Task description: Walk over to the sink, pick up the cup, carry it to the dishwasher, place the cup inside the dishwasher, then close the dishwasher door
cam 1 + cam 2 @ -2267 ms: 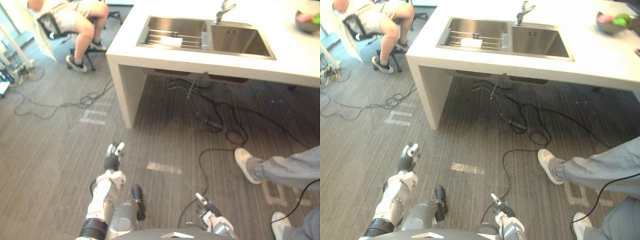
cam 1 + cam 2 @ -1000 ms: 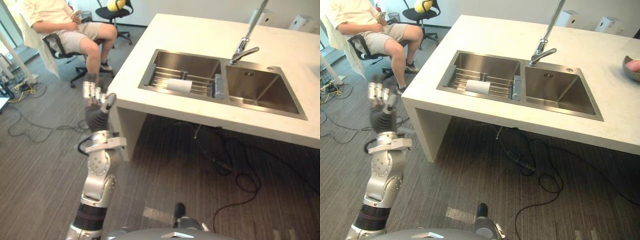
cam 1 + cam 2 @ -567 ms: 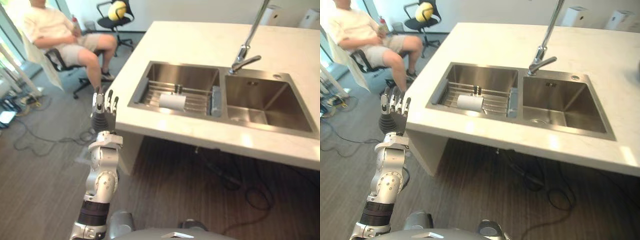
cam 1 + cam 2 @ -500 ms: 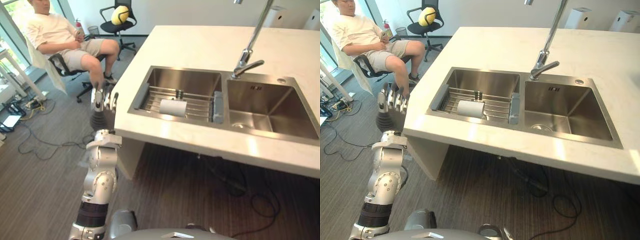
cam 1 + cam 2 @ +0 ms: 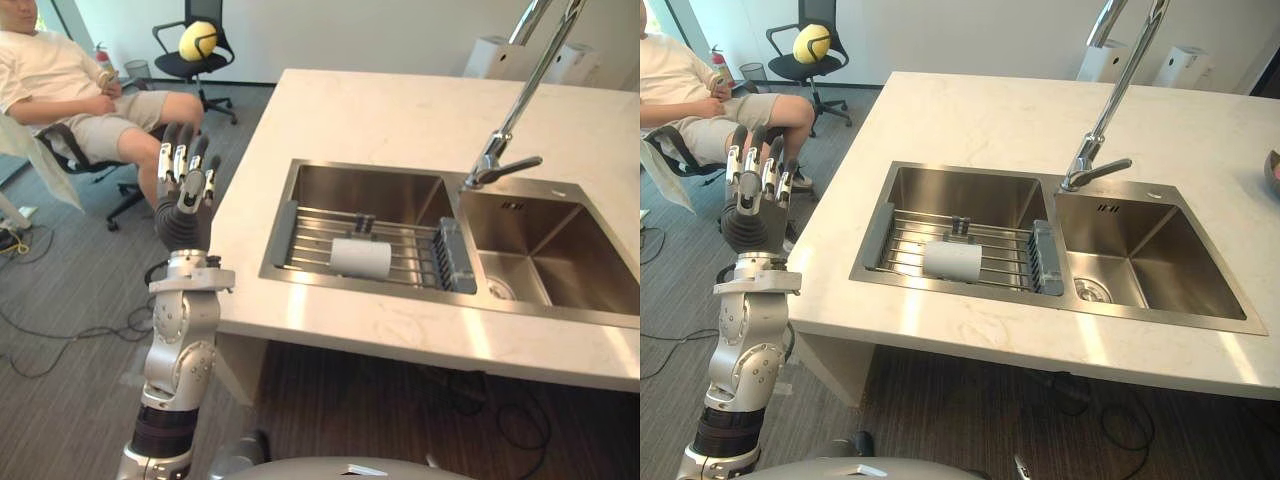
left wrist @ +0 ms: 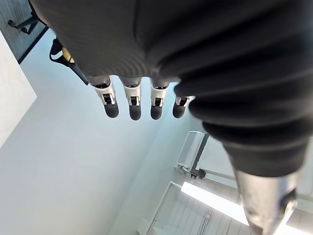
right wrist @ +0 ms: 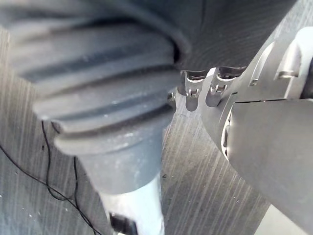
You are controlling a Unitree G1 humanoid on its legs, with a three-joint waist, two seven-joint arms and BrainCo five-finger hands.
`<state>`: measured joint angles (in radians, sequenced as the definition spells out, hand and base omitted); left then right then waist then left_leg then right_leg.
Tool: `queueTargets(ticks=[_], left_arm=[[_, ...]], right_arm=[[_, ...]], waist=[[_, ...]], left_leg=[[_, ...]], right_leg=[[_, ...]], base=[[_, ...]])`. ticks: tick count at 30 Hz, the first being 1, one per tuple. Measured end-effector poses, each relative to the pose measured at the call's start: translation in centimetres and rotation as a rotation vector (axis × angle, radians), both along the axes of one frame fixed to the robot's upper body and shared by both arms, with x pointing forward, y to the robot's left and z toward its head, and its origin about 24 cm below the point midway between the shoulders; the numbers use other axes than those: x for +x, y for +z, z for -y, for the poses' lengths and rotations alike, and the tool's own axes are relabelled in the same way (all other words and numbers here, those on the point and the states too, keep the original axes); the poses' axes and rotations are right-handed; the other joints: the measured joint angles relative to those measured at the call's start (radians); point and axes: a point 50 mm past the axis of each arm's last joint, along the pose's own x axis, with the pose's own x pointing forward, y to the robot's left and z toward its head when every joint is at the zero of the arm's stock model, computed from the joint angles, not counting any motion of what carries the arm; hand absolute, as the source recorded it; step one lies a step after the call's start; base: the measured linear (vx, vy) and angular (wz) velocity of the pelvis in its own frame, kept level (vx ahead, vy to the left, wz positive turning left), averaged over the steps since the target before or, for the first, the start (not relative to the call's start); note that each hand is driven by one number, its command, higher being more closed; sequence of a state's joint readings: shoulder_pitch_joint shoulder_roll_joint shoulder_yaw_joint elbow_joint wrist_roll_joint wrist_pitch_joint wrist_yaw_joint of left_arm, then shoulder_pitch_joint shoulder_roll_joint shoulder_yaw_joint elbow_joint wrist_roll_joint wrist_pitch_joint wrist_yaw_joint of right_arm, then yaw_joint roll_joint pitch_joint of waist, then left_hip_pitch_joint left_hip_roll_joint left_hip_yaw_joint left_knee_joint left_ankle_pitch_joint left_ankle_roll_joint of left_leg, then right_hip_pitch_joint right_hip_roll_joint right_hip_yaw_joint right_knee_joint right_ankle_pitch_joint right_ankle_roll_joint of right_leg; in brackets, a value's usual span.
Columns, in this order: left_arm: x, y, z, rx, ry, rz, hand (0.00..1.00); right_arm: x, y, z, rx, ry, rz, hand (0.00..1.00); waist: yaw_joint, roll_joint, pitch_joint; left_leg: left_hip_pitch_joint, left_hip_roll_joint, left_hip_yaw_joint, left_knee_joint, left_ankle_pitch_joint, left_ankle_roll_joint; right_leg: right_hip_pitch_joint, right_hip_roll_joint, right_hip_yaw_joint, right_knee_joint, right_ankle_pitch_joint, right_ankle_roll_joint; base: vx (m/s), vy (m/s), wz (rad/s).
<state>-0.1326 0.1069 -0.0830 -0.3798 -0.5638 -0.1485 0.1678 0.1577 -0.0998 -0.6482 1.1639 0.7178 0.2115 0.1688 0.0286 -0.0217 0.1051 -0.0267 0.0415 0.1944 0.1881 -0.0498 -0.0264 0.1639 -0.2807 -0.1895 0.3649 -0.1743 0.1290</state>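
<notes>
The white cup (image 5: 360, 257) lies on its side on a wire rack in the left basin of the steel sink (image 5: 290, 215); the right eye view shows the cup (image 5: 952, 260) too. My left hand (image 5: 182, 195) is raised beside the counter's left edge, well left of the cup, fingers straight and apart, open and empty. In its wrist view the left hand's fingertips (image 6: 132, 110) point at a pale wall. My right hand (image 7: 191, 92) hangs low over the dark floor, fingers relaxed, holding nothing.
The white counter (image 5: 380, 110) carries a tall faucet (image 5: 510, 120) between the basins; the right basin (image 5: 560, 260) has a drain. A person (image 5: 60, 95) sits on a chair at the left. A black office chair with a yellow ball (image 5: 197, 40) stands behind.
The camera has come close to the sink and looks down on it. My left hand has risen from just below the counter top to well above it.
</notes>
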Motion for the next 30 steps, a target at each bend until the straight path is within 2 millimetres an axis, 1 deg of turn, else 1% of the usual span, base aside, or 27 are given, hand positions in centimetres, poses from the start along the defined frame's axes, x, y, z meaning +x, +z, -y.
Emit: queueTargets(ticks=[2, 3, 4, 5, 6, 7, 8, 9, 10, 11, 12, 13, 14, 15, 16, 17, 18, 20, 22, 23, 24, 25, 26, 28, 30], left_arm=[[0.0, 0.0, 0.3, 0.039, -0.001, 0.001, 0.0], [-0.1, -0.1, 0.6, 0.06, -0.001, 0.001, 0.0], [-0.1, 0.0, 0.6, 0.075, -0.002, 0.008, 0.0], [0.0, 0.1, 0.8, 0.097, 0.001, 0.016, 0.0], [0.1, -0.1, 0.8, 0.11, 0.001, 0.01, 0.0], [0.2, -0.3, 0.8, 0.114, 0.001, 0.0, 0.0], [0.4, -0.8, 1.0, 0.104, 0.003, -0.03, 0.0], [0.4, -1.0, 1.2, 0.087, 0.005, -0.04, 0.0], [0.4, -0.9, 1.4, 0.074, 0.003, -0.03, 0.0], [0.3, -0.9, 1.9, 0.063, -0.015, -0.025, 0.0], [0.3, -0.8, 2.3, 0.062, -0.031, -0.021, 0.0], [0.3, -0.5, 3.2, 0.068, -0.063, -0.009, 0.0], [0.3, -0.2, 4.0, 0.098, -0.083, 0.011, 0.0], [0.3, 0.0, 4.4, 0.111, -0.093, 0.02, 0.0], [0.4, 0.2, 5.3, 0.145, -0.112, 0.034, 0.0], [0.7, 0.0, 6.1, 0.198, -0.12, 0.029, 0.0], [0.9, -0.3, 6.4, 0.231, -0.12, 0.018, 0.0], [1.5, -1.8, 7.2, 0.395, -0.094, -0.034, 0.0], [1.6, -2.7, 7.6, 0.519, -0.077, -0.05, 0.0], [1.6, -3.5, 7.7, 0.646, -0.063, -0.05, 0.0], [1.7, -3.8, 7.7, 0.696, -0.058, -0.048, 0.0], [1.8, -4.2, 7.5, 0.79, -0.047, -0.044, 0.0], [1.9, -4.4, 7.4, 0.879, -0.03, -0.026, 0.0], [2.3, -4.3, 7.2, 0.959, -0.006, -0.002, 0.0], [2.8, -4.0, 6.9, 1.048, 0.016, 0.027, 0.0]], right_arm=[[-0.3, 0.1, 0.3, -0.016, -0.027, 0.002, 0.0], [-0.4, 0.1, 0.4, -0.022, -0.031, -0.001, 0.0], [-0.3, 0.1, 0.4, -0.028, -0.031, 0.004, 0.0], [-0.2, 0.1, 0.1, -0.026, -0.02, 0.01, 0.0], [-0.2, 0.1, -0.2, -0.023, -0.003, 0.009, 0.0], [-0.4, -0.1, -0.7, -0.015, 0.012, 0.002, 0.0], [-0.5, -0.1, -0.9, -0.014, 0.025, -0.004, 0.0], [-0.7, -0.1, -0.9, -0.02, 0.044, -0.015, 0.0], [-0.8, -0.1, -0.7, -0.026, 0.061, -0.021, 0.0], [-1.3, -0.1, -0.6, -0.03, 0.065, -0.029, 0.0], [-1.5, -0.1, -0.6, -0.032, 0.064, -0.035, 0.0], [-1.9, 0.0, -0.5, -0.036, 0.06, -0.046, 0.0], [-2.2, -0.1, -0.5, -0.037, 0.051, -0.054, 0.0], [-2.2, -0.1, -0.5, -0.036, 0.044, -0.059, 0.0], [-2.2, -0.1, -0.6, -0.036, 0.04, -0.061, 0.0], [-2.2, -0.1, -0.6, -0.037, 0.032, -0.07, 0.0], [-2.2, -0.1, -0.7, -0.038, 0.027, -0.073, 0.0], [-2.0, -0.2, -0.7, -0.043, 0.019, -0.083, 0.0], [-2.0, -0.1, -0.6, -0.045, 0.018, -0.084, 0.0], [-2.0, -0.1, -0.6, -0.044, 0.018, -0.081, 0.0], [-2.0, -0.2, -0.6, -0.043, 0.015, -0.08, 0.0], [-1.8, -0.2, -0.6, -0.042, 0.012, -0.078, 0.0], [-1.9, -0.2, -0.7, -0.04, 0.003, -0.076, 0.0], [-1.9, -0.2, -0.6, -0.04, -0.006, -0.077, 0.0], [-1.9, -0.2, -0.6, -0.04, -0.027, -0.078, 0.0]], waist=[[-0.005, 0.014, 0.0], [-0.005, 0.032, -0.002], [-0.008, 0.032, -0.009], [-0.01, 0.024, -0.011], [-0.017, 0.015, -0.012], [-0.024, 0.001, -0.013], [-0.03, -0.002, -0.025], [-0.028, 0.008, -0.033], [-0.024, 0.019, -0.034], [-0.025, 0.03, -0.04], [-0.026, 0.038, -0.046], [-0.026, 0.05, -0.056], [-0.027, 0.057, -0.06], [-0.028, 0.059, -0.062], [-0.028, 0.06, -0.063], [-0.03, 0.061, -0.064], [-0.031, 0.061, -0.064], [-0.043, 0.064, -0.066], [-0.046, 0.069, -0.069], [-0.05, 0.07, -0.07], [-0.053, 0.07, -0.07], [-0.055, 0.069, -0.069], [-0.056, 0.069, -0.07], [-0.059, 0.072, -0.071], [-0.068, 0.074, -0.072]], left_leg=[[0.054, -0.009, -0.007, -0.052, -0.003, 0.004], [0.067, -0.005, -0.009, -0.072, 0.0, 0.003], [0.065, 0.002, -0.008, -0.074, 0.001, 0.003], [0.063, 0.006, -0.007, -0.074, 0.003, -0.001], [0.058, 0.009, -0.005, -0.07, 0.003, -0.007], [0.055, 0.009, -0.003, -0.067, 0.004, -0.017], [0.045, 0.027, -0.006, -0.067, 0.007, -0.034], [0.044, 0.046, -0.004, -0.071, 0.012, -0.048], [0.038, 0.065, 0.0, -0.078, 0.022, -0.066], [0.042, 0.087, 0.0, -0.113, 0.048, -0.081], [0.048, 0.095, 0.0, -0.135, 0.065, -0.083], [0.062, 0.111, 0.001, -0.173, 0.086, -0.093], [0.079, 0.12, 0.001, -0.202, 0.101, -0.099], [0.084, 0.124, 0.001, -0.211, 0.105, -0.103], [0.084, 0.126, 0.002, -0.212, 0.105, -0.103], [0.081, 0.125, 0.004, -0.213, 0.105, -0.103], [0.081, 0.122, 0.006, -0.213, 0.105, -0.103], [0.081, 0.11, 0.013, -0.223, 0.108, -0.099], [0.081, 0.103, 0.023, -0.234, 0.112, -0.093], [0.081, 0.097, 0.027, -0.244, 0.116, -0.087], [0.08, 0.096, 0.028, -0.245, 0.117, -0.087], [0.08, 0.092, 0.032, -0.247, 0.116, -0.085], [0.08, 0.088, 0.039, -0.25, 0.117, -0.083], [0.08, 0.083, 0.045, -0.26, 0.121, -0.077], [0.078, 0.072, 0.049, -0.264, 0.123, -0.074]], right_leg=[[-0.078, -0.027, 0.002, 0.165, 0.032, -0.024], [-0.103, -0.033, 0.008, 0.187, 0.012, -0.025], [-0.124, -0.027, -0.003, 0.172, -0.025, -0.022], [-0.146, -0.024, -0.015, 0.116, -0.039, -0.022], [-0.153, -0.019, -0.013, 0.057, -0.018, -0.029], [-0.161, -0.011, -0.011, 0.003, 0.028, -0.022], [-0.151, 0.008, -0.013, -0.023, 0.023, -0.001], [-0.146, 0.029, -0.017, -0.063, 0.017, 0.007], [-0.142, 0.052, -0.02, -0.097, 0.017, 0.004], [-0.143, 0.082, -0.033, -0.124, 0.026, -0.007], [-0.14, 0.095, -0.037, -0.137, 0.031, -0.013], [-0.134, 0.117, -0.042, -0.157, 0.036, -0.021], [-0.125, 0.133, -0.044, -0.169, 0.039, -0.025], [-0.122, 0.139, -0.045, -0.17, 0.039, -0.026], [-0.123, 0.143, -0.045, -0.171, 0.04, -0.026], [-0.126, 0.142, -0.044, -0.172, 0.04, -0.026], [-0.126, 0.14, -0.043, -0.173, 0.04, -0.026], [-0.126, 0.133, -0.04, -0.188, 0.045, -0.018], [-0.129, 0.129, -0.036, -0.204, 0.052, -0.015], [-0.13, 0.127, -0.031, -0.222, 0.064, -0.01], [-0.13, 0.126, -0.028, -0.23, 0.069, -0.009], [-0.129, 0.125, -0.021, -0.246, 0.08, -0.006], [-0.128, 0.123, -0.016, -0.26, 0.09, -0.003], [-0.125, 0.12, -0.015, -0.277, 0.104, 0.0], [-0.122, 0.112, -0.013, -0.295, 0.117, 0.006]], base=[[0.02, 0.095, -0.29], [0.02, 0.054, -0.41], [0.02, 0.0, -0.38], [0.01, -0.051, -0.24], [0.01, -0.092, -0.14], [0.01, -0.166, 0.02], [0.03, -0.195, -0.05], [0.05, -0.201, -0.15], [0.1, -0.244, -0.19], [0.09, -0.211, -0.1], [0.1, -0.231, -0.01], [0.1, -0.146, -0.03], [0.09, -0.127, -0.04], [0.08, -0.093, -0.04], [0.06, -0.052, -0.03], [0.05, -0.029, -0.04], [0.03, 0.007, -0.02], [0.0, 0.019, -0.01], [-0.01, 0.045, -0.06], [-0.01, 0.052, -0.1], [0.0, 0.057, -0.16], [0.0, 0.054, -0.16], [0.0, 0.051, -0.15], [0.0, 0.034, -0.08], [0.01, 0.041, -0.04]])
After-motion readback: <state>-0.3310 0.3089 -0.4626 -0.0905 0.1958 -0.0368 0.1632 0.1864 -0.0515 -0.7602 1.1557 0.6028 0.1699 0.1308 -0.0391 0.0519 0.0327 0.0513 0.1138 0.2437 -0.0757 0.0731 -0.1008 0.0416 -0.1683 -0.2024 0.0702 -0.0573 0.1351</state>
